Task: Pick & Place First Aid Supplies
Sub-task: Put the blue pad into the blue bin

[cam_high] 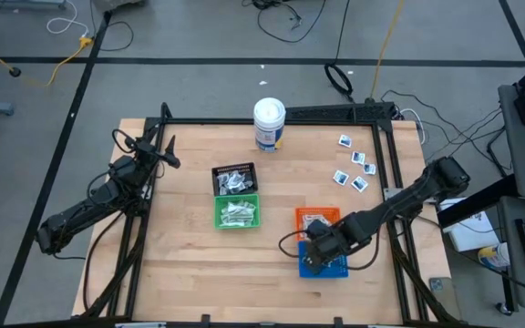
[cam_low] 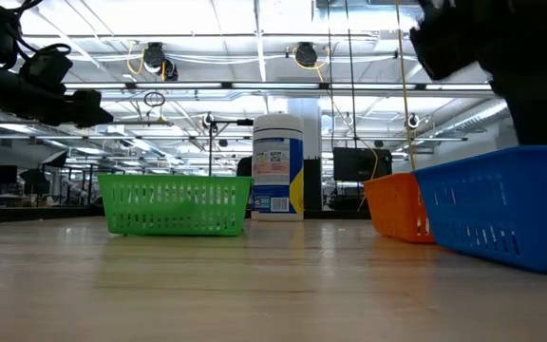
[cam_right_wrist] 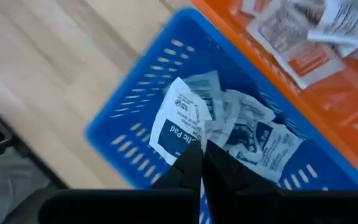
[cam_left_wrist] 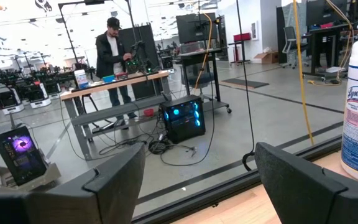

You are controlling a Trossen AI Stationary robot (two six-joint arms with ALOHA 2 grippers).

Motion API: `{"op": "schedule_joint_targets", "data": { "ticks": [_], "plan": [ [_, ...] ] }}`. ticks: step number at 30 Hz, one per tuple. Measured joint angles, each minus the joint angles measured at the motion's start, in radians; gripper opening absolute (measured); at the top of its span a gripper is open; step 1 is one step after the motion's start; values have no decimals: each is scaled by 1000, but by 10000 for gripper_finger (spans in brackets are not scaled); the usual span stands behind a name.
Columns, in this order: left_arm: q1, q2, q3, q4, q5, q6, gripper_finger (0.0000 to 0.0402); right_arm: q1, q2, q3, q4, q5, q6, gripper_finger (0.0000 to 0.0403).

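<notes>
Right hand (cam_right_wrist: 202,163) fingers, bottom centre in wrist view, clenched on white packet (cam_right_wrist: 180,127) over blue basket (cam_right_wrist: 126,124). Release low, inside rim, onto pile. Left hand (cam_high: 165,151), upper left, released, idle over bench (cam_high: 180,273).

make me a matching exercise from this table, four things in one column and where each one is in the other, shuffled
Things:
1. white canister
2. blue basket
3. green basket
4. loose white packets

Places:
A. under the right gripper, near the table's front edge
B. scattered on bare wood near the table's right edge
C. at the table's far edge, in the middle
D. mid-table, right in front of the black basket

Pairs: 1-C, 2-A, 3-D, 4-B
</notes>
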Motion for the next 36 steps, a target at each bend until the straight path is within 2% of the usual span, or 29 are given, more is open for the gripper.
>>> {"op": "schedule_joint_targets", "data": {
  "ticks": [6,11,16,20,26,31,36],
  "plan": [
    [0,0,0,0,0,0,306,1,0,-156,105,-32,27,0],
    [0,0,0,0,0,0,306,-1,0,-174,117,-119,53,0],
    [0,0,0,0,0,0,305,-1,0,-174,135,-122,44,11],
    [0,0,0,0,0,0,306,-1,0,-167,110,-121,40,56],
    [0,0,0,0,0,0,305,-7,-48,-102,7,-92,-11,152],
    [0,0,0,0,0,0,306,-31,-114,-33,-84,-45,-132,216],
    [0,0,0,0,0,0,306,-86,-173,10,-105,-10,-324,252]
  ]
}}
